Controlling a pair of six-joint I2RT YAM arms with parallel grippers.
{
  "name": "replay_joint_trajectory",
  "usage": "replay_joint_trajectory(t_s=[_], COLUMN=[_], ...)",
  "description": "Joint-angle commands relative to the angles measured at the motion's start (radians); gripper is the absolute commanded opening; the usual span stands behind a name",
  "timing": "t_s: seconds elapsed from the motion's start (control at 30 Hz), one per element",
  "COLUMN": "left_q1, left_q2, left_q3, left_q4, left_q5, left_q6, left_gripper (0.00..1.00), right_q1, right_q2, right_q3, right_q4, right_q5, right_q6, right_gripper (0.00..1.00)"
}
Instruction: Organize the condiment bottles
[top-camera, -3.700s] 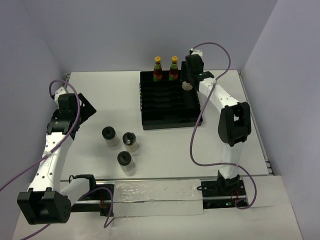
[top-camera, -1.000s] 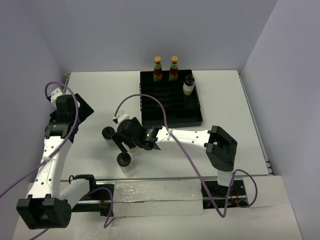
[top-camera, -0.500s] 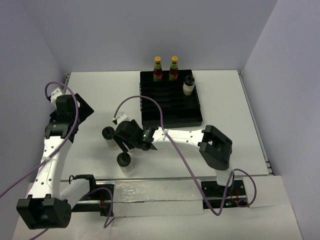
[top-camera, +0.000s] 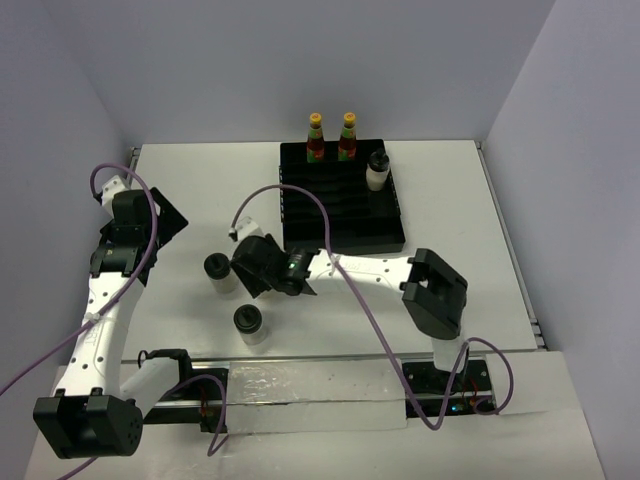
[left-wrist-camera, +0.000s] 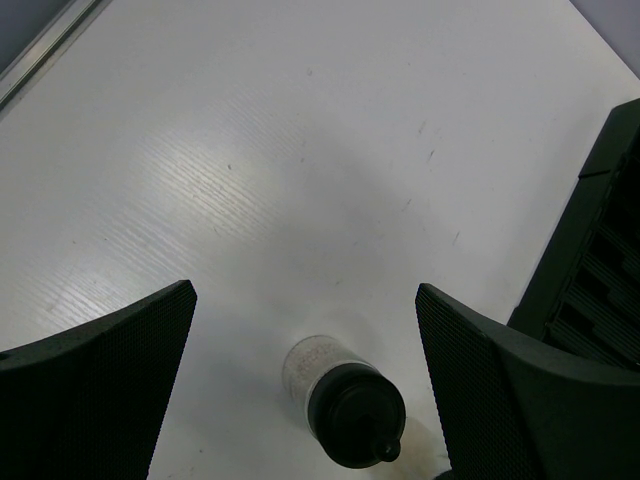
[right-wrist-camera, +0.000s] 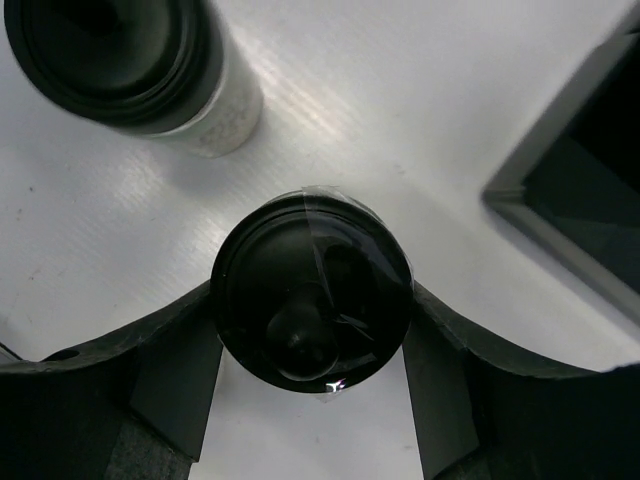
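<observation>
Two slim sauce bottles (top-camera: 315, 137) (top-camera: 349, 136) stand at the back of the black slotted tray (top-camera: 340, 232). One squat jar (top-camera: 377, 170) stands in the tray's right side. Two more jars (top-camera: 217, 272) (top-camera: 248, 324) stand on the table left of the tray. My right gripper (top-camera: 258, 268) is shut on a fourth jar, whose black lid (right-wrist-camera: 312, 290) sits between the fingers (right-wrist-camera: 175, 355); another jar (right-wrist-camera: 130, 60) stands just beside it. My left gripper (top-camera: 160, 215) is open and empty at the far left, with a jar (left-wrist-camera: 340, 400) on the table ahead of it (left-wrist-camera: 303, 290).
The tray's corner (right-wrist-camera: 590, 200) lies close to the right of the held jar, and the tray's edge (left-wrist-camera: 600, 270) shows in the left wrist view. Purple cables loop over both arms (top-camera: 300, 200). Walls enclose the table at the back and sides.
</observation>
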Motion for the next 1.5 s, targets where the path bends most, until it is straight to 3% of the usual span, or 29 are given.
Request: replay_joint_trajectory(t_s=[0.0, 0.2, 0.4, 0.7, 1.03, 1.47], left_q1=[0.01, 0.01, 0.01, 0.01, 0.01, 0.01], left_q2=[-0.003, -0.003, 0.006, 0.014, 0.023, 0.025], left_q3=[0.008, 0.004, 0.001, 0.009, 0.015, 0.02], left_q4=[0.022, 0.024, 0.036, 0.034, 0.032, 0.028], left_q5=[0.002, 0.003, 0.014, 0.008, 0.007, 0.006], left_q6=[0.012, 0.011, 0.005, 0.008, 0.01, 0.01], left_gripper=[0.99, 0.99, 1.0, 0.99, 0.99, 0.99], right_q1=[-0.093, -0.232, -0.448, -0.734, -0.838, -0.842], right_q2=[-0.21, -0.377, -0.49, -0.399, -0.224, -0.155], right_q3=[0.024, -0.038, -0.129, -0.143, -0.051, 0.001], right_q4=[0.032, 0.013, 0.028, 0.083, 0.116, 0.127], right_q5=[0.069, 0.084, 0.129, 0.149, 0.114, 0.04], right_q6=[-0.016, -0.026, -0.036, -0.052, -0.068, -0.066], right_gripper=[0.32, 0.32, 0.31, 0.31, 0.31, 0.31])
